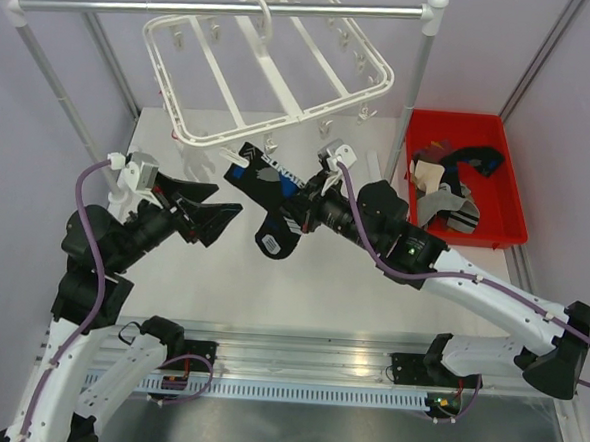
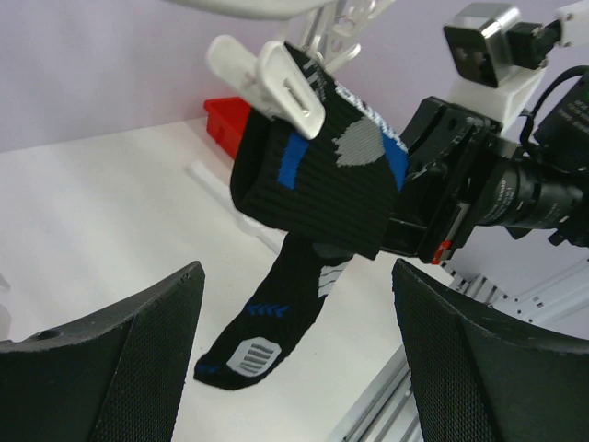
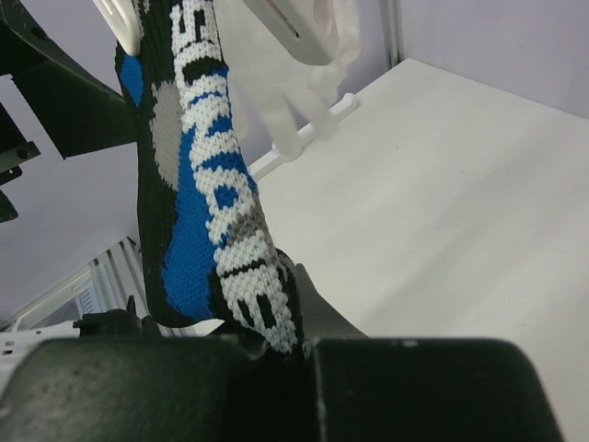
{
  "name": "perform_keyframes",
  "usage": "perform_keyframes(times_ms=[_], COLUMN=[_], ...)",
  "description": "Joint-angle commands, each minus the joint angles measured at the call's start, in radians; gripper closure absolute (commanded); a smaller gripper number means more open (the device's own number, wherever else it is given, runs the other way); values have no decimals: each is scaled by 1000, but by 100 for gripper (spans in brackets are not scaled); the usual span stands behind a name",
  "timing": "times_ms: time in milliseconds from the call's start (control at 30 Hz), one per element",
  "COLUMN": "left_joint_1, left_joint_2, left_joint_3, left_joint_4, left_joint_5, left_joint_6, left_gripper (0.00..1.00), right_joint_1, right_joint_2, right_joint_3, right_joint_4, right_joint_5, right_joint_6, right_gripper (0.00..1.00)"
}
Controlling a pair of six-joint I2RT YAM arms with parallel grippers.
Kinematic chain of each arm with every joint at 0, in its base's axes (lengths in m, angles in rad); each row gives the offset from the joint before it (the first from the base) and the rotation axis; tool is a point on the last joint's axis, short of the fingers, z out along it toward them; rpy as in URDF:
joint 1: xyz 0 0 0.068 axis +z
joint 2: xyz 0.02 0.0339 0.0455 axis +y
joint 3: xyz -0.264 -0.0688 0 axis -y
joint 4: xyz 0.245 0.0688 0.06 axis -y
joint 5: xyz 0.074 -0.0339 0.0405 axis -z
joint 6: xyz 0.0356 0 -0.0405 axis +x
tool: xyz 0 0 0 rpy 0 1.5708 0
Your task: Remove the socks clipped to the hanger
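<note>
One black-and-blue sock (image 1: 266, 174) is the only one we see on the hanger (image 1: 280, 68), which hangs by its hook from the silver rail (image 1: 218, 9) above the table (image 1: 221, 287). The sock dangles from a white clip (image 2: 276, 83) on the frame's 6 o'clock edge, cuff up, toe down. The other socks (image 1: 447, 185) lie in the red bin (image 1: 457, 119) at 3 o'clock.

The right pincer (image 1: 294, 203) comes in from the sock's 3 o'clock & is closed tight on the knit near the heel. Its wrist view shows the lettered fabric running down into the jaws. The left pincer (image 1: 226, 202) sits at the sock's 9 o'clock, jaws spread wide, holding nothing, near the sock but apart from it.

Handling, as we judge it: light, soft, stretchy knit w/ no stiffness, so it'll drape & swing rather than hold shape. Not fragile, not slippery; the knit surface should give the pads good friction. The weak pt is the clip, not the sock: thin sprung plastic on a frame that swings freely from the rail. A pull far down the leg would prob. just stretch the knit & drag the hanger along. Best hold = high up, close under the clip, higher than where the right pincer has it. Pull down & toward 6 o'clock, in line w/ the clip's mouth, not sideways. The open left pincer could steady the frame or squeeze the clip if the fabric won't slip out.
</note>
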Motion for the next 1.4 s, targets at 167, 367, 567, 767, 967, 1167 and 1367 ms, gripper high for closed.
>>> perform_keyframes(times_ms=[167,367,567,767,967,1167,1367], left_joint_1=[3,3,3,3,7,10,10], left_joint_2=[-20,27,81,108,128,148,156], left_joint_3=[-96,-108,-119,-139,-156,-165,-165], left_joint_4=[323,444,565,651,737,789,809], left_joint_5=[47,3,3,-26,-39,-23,-5], left_joint_6=[-98,-128,-179,-214,-257,-288,-299], left_gripper=[15,15,15,17,19,24,37], right_joint_1=[-11,-19,-22,-24,-24,-25,-27], right_joint_2=[-57,-80,-78,-83,-83,-80,-80], right_joint_3=[-23,-37,-40,-42,-40,-46,-46], right_joint_4=[18,18,18,18,20,20,20], right_joint_5=[-102,-137,-163,-174,-185,-182,-179], right_joint_6=[30,48,65,71,77,79,83], right_gripper=[99,99,99,99,99,99,99])
